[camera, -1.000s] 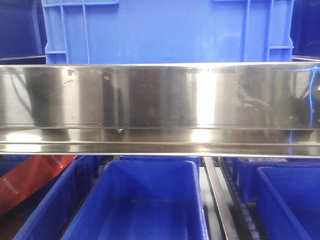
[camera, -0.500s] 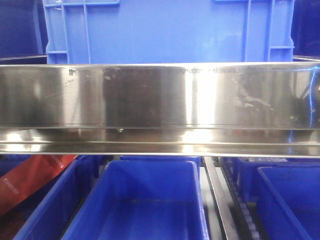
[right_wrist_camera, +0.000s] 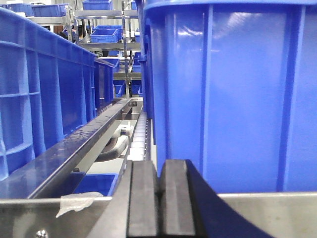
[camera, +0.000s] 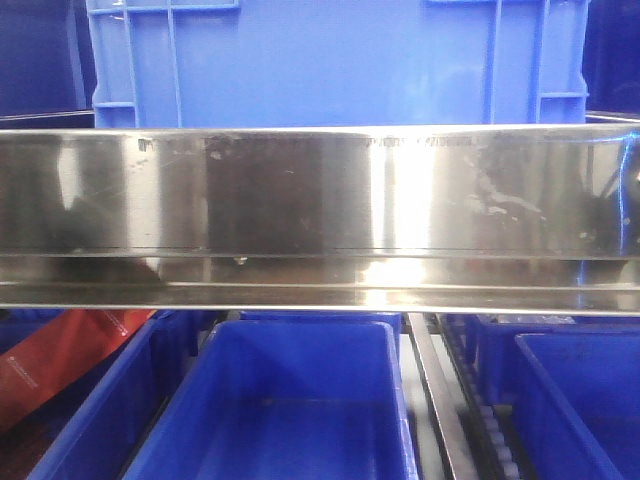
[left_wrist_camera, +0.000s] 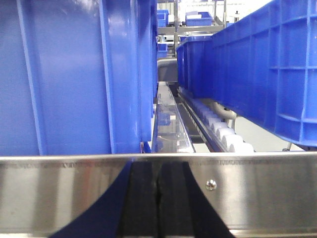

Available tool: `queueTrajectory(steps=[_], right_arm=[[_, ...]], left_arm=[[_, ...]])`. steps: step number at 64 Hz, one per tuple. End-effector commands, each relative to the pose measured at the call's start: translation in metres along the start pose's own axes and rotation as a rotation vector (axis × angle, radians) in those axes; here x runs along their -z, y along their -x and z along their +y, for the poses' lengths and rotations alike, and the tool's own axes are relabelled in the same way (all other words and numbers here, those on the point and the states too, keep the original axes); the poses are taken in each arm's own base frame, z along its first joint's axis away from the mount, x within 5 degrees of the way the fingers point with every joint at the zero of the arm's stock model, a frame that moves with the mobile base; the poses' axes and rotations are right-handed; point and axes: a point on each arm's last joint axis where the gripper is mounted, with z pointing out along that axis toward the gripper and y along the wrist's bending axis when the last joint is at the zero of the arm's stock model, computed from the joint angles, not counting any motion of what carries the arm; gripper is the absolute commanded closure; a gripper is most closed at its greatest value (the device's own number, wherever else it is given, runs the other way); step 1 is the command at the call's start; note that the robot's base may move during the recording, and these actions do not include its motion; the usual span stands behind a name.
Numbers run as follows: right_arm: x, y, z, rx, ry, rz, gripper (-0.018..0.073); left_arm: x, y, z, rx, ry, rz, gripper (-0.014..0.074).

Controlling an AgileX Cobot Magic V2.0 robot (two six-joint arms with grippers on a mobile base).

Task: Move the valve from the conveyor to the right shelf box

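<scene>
Both the left end effector [left_wrist_camera: 158,198] and the right end effector [right_wrist_camera: 159,198] sit pressed together and empty before the steel shelf rail [camera: 320,200] and blue boxes [camera: 290,400], no valve in sight, so fetching it seems the next step.

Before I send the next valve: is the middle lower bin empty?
Seems empty: the bin shows a bare blue floor in the front view, though its near end is cut off.

Polished steel shelf rail [camera: 320,215], blue plastic crates [camera: 340,60], distant racking [right_wrist_camera: 106,29], bright overhead glare
</scene>
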Motion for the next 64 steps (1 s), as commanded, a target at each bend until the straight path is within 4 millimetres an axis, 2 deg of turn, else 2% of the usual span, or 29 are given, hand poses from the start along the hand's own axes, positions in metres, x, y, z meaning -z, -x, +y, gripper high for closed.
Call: queueTrajectory(steps=[1,17,64], right_arm=[[0.0003,0.0012,-0.0003,0.009,-0.005,-0.019,0.0728],[0.0003,0.0012,-0.0003,0.009,-0.005,-0.019,0.0728],[0.0003,0.0012,-0.0003,0.009,-0.005,-0.019,0.0728]], left_arm=[[0.0006,0.0031,0.0003,0.001,0.004,-0.029,0.0707],[0.0013,0.012,0.0008,0.035,0.007,-0.128,0.0707],[0.0012,0.0118,0.0007,0.035,0.007,-0.125,0.0707]])
